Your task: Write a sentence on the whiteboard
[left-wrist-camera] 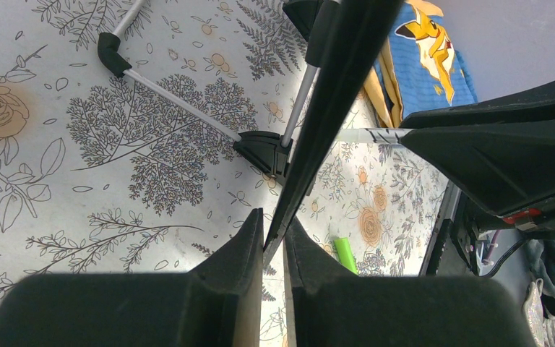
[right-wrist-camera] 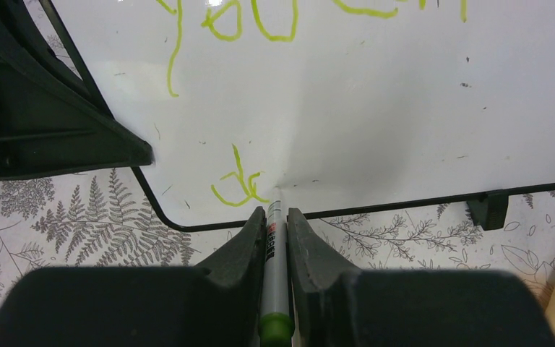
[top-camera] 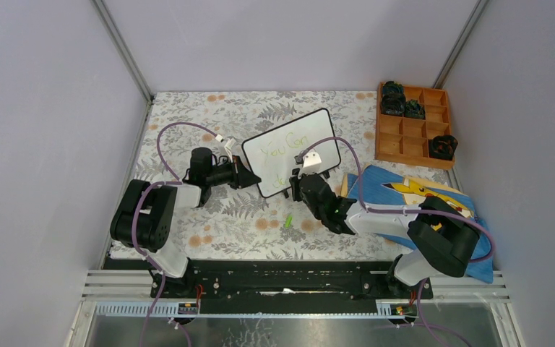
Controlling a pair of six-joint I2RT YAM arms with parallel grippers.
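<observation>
Two arms are at the whiteboard (top-camera: 289, 144), which stands propped on its feet around the middle of the floral worktop (top-camera: 217, 228), a little toward the far edge and turned at an angle. The left gripper (left-wrist-camera: 273, 235) is clamped on the board's thin black left edge, one finger on each side. The right gripper (right-wrist-camera: 276, 217) is closed around a marker (right-wrist-camera: 275, 253), whose tip touches the board low down, close to its bottom edge.

The sentence (right-wrist-camera: 231, 22) is in light green. "You Can" fills the top line, and only a few strokes of a second line sit beside the tip.

A small green cap (top-camera: 287, 221) lies on the worktop nearer the front edge. A wooden tray (top-camera: 402, 136) sits in the far right corner, and a blue Pikachu cloth (top-camera: 397, 191) lies along the right edge.
</observation>
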